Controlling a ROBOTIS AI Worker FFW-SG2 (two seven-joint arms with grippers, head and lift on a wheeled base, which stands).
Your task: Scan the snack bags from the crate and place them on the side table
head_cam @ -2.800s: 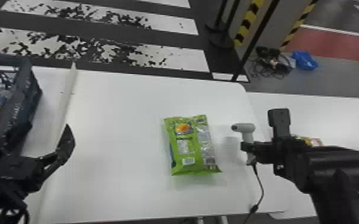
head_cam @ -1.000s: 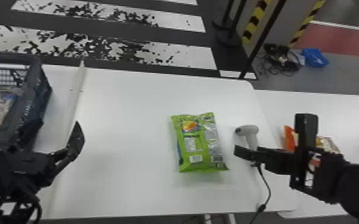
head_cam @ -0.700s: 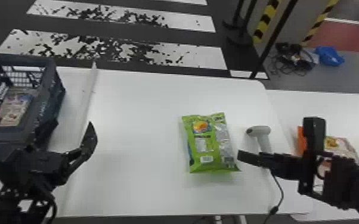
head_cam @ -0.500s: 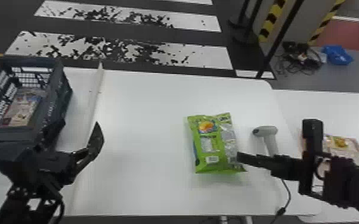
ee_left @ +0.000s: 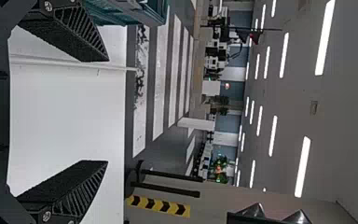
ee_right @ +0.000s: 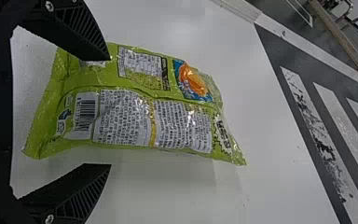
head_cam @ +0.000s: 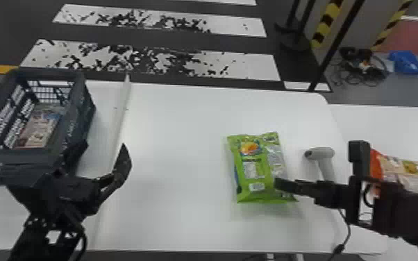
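Note:
In the head view a green snack bag [head_cam: 253, 173] lies on the white table [head_cam: 177, 145]. My right gripper [head_cam: 310, 189] hangs over its lower right part; in the right wrist view this gripper [ee_right: 110, 112] is open, one finger overlapping the green bag [ee_right: 126, 116], the other past its edge. At the left, my left gripper [head_cam: 102, 156] is beside the dark crate [head_cam: 76, 81], and the left wrist view shows the gripper [ee_left: 107, 112] open with nothing held. Flat packages [head_cam: 40, 128] lie inside the crate. The scanner [head_cam: 323, 152] rests right of the green bag.
On the side table [head_cam: 368, 121], an orange and beige snack bag [head_cam: 406, 171] is partly behind the right arm. A raised white strip [head_cam: 123, 114] runs between the crate and the main table area. The scanner's cable trails to the front edge.
The head view has swung left, bringing more of the crate into sight. My right gripper has gone from beside the scanner to above the green bag's lower right.

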